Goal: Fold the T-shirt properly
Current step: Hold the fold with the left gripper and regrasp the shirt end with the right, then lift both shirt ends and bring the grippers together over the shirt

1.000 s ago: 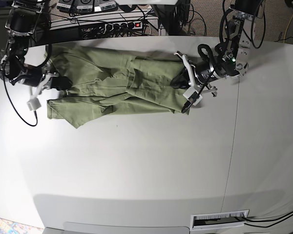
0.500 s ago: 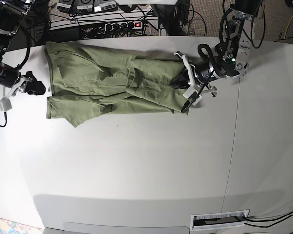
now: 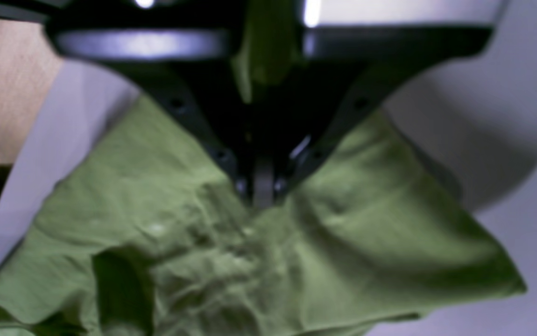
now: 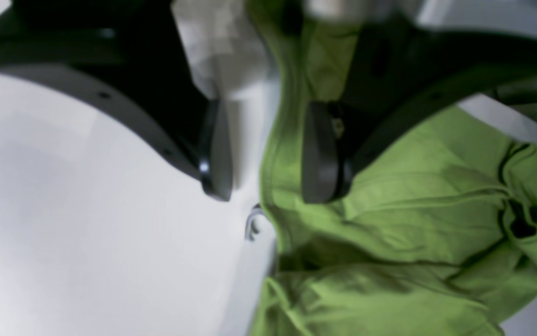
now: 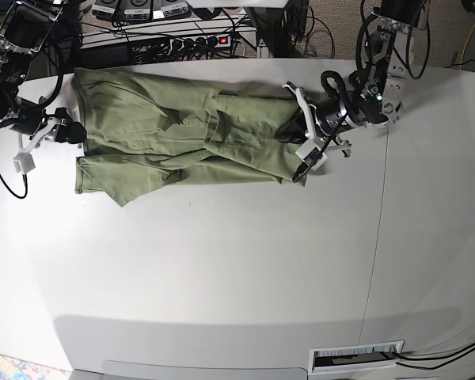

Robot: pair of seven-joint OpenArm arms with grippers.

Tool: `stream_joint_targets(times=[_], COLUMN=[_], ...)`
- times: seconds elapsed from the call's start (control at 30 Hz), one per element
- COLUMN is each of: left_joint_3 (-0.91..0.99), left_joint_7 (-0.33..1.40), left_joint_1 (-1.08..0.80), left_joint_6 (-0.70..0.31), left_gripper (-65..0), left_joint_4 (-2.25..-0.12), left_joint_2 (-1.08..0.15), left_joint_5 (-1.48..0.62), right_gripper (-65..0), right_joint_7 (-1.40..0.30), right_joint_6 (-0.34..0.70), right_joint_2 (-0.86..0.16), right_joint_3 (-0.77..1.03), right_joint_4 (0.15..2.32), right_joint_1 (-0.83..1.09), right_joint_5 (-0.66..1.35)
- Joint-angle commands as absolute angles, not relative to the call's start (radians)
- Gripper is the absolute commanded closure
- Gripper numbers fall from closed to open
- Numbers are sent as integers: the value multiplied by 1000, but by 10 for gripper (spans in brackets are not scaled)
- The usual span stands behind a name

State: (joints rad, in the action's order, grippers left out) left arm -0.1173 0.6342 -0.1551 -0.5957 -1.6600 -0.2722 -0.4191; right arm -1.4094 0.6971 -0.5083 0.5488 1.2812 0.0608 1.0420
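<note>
Two grips in different states: left gripper [image 5: 299, 134] pinched on one end of the T-shirt [image 5: 182, 134] to hold it up off the table [image 5: 237, 269], right gripper [image 4: 261, 154] spread astride the opposite hem, probably for regrasping.

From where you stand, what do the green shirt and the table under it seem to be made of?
T-shirt: soft thin knit, probably cotton; matte, it creases and drapes limply. Table: smooth, hard white board, perhaps laminate; it shows a faint sheen and a seam.
</note>
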Motion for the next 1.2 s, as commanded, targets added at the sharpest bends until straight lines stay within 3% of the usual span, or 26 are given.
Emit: stream_joint_targets(times=[0.0, 0.3, 0.83, 1.03, 1.17], left_joint_3=[-115, -115, -115, -115, -116], left_joint_7=[627, 627, 628, 627, 628], left_joint_1=[-150, -149, -150, -150, -153], left_joint_6=[-603, -603, -603, -603, -603], left_gripper=[0, 0, 0, 0, 0], left_joint_4=[-1671, -1671, -1671, -1671, -1671], left_joint_2=[-277, -277, -277, -276, -276], left_joint_5=[-426, -426, -426, -427, -461], right_gripper=[-262, -262, -252, 0, 0], right_joint_7=[-1396, -1368, -1318, -1345, -1350], right_joint_6=[698, 698, 698, 698, 698], right_joint_2=[-522, -454, -455, -478, -508], right_joint_3=[555, 547, 311, 316, 318], right_joint_4=[1296, 1296, 1295, 1295, 1296], right_joint_1=[50, 50, 50, 50, 50], right_joint_5=[1031, 944, 941, 953, 983])
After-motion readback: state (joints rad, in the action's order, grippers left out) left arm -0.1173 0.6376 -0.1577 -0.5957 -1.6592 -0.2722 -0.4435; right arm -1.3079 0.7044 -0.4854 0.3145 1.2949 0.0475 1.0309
